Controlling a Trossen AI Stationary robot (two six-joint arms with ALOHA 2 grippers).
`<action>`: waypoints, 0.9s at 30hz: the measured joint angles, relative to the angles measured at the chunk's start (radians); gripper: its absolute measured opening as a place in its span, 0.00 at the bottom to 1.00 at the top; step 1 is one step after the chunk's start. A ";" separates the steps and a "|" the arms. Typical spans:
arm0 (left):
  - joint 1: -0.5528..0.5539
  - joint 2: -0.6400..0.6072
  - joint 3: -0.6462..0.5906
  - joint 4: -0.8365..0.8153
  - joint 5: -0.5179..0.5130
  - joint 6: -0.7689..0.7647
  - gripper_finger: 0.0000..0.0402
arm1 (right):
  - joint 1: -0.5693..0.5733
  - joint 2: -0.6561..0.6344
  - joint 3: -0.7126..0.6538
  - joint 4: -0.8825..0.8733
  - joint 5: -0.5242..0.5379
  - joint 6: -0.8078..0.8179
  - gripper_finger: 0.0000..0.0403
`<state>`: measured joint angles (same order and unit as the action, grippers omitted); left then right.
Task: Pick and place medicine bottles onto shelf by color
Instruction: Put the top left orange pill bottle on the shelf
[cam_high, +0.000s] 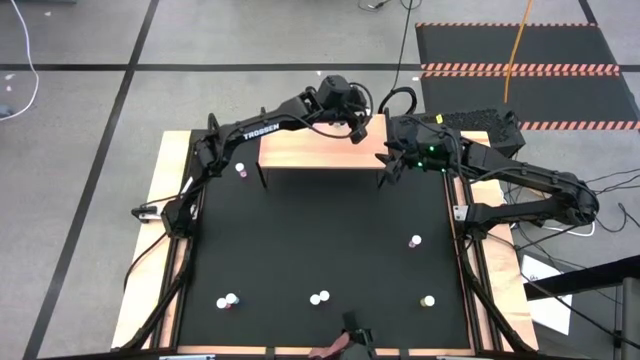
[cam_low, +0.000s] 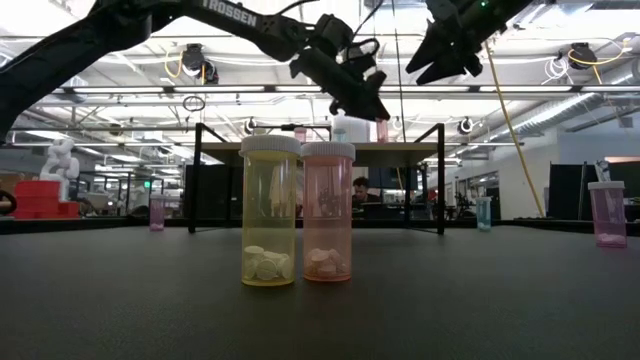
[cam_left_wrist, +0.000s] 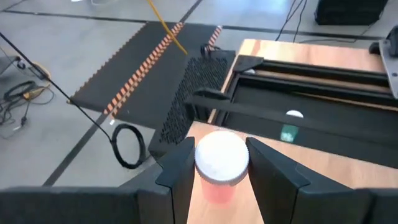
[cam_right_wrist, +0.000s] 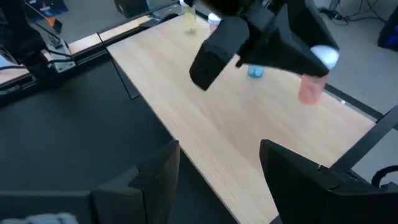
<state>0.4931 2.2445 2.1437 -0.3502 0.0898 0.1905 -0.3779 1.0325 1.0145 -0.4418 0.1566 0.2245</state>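
Observation:
My left gripper (cam_left_wrist: 221, 155) is shut on a pink medicine bottle (cam_left_wrist: 219, 186) with a white cap, over the far right part of the light-wood shelf (cam_high: 310, 152). My right gripper (cam_right_wrist: 217, 158) hovers open above the shelf's right end (cam_high: 388, 165), with nothing between its fingers. A blue-green bottle (cam_right_wrist: 255, 72), a yellow one and a pink one stand on the shelf. Close to the low camera a yellow bottle (cam_low: 270, 215) and a pink bottle (cam_low: 328, 215) stand side by side on the black mat. My left gripper pinches the pink bottle by the sides of its white cap (cam_left_wrist: 200, 163) between its two fingers. The fingers slant down from the table's far left. The bottle hangs upright below them (cam_right_wrist: 309, 90), over the shelf top; whether its base touches the wood I cannot tell.
More bottles stand on the mat: one pink near the shelf's left leg (cam_high: 240, 170), one mid right (cam_high: 415, 241), a pair near left (cam_high: 228, 300), one near right (cam_high: 428, 300). The shelf's thin black legs (cam_low: 441, 180) stand at the mat's far edge.

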 joint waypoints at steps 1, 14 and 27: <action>0.000 0.000 0.000 0.003 0.000 0.000 0.36 | 0.000 0.000 0.000 -0.007 0.000 0.004 0.54; 0.002 0.014 0.000 0.016 -0.005 -0.006 0.36 | 0.000 0.000 0.000 -0.028 -0.002 0.021 0.54; 0.003 0.014 0.000 0.012 -0.011 0.017 0.36 | 0.000 0.000 0.000 -0.027 -0.003 0.018 0.54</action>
<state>0.4961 2.2581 2.1441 -0.3378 0.0785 0.2075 -0.3779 1.0321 1.0145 -0.4690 0.1539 0.2428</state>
